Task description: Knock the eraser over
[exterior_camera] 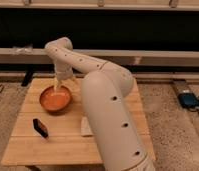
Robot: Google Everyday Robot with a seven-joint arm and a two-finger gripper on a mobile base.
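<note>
Camera view gives me a wooden table point(63, 146) on a speckled floor, with the robot's white arm point(109, 100) rising from the near right and bending back over the top. An orange bowl point(55, 100) sits toward the far left, and the gripper point(58, 86) hangs at its far rim; it is open. A pale flat pad point(86, 127) lies beside the arm. The eraser point(40, 127), a black block, lies near the left front, well apart from the gripper.

Warm, even light bathes the hand point(58, 86) above the orange bowl point(42, 97).
</note>
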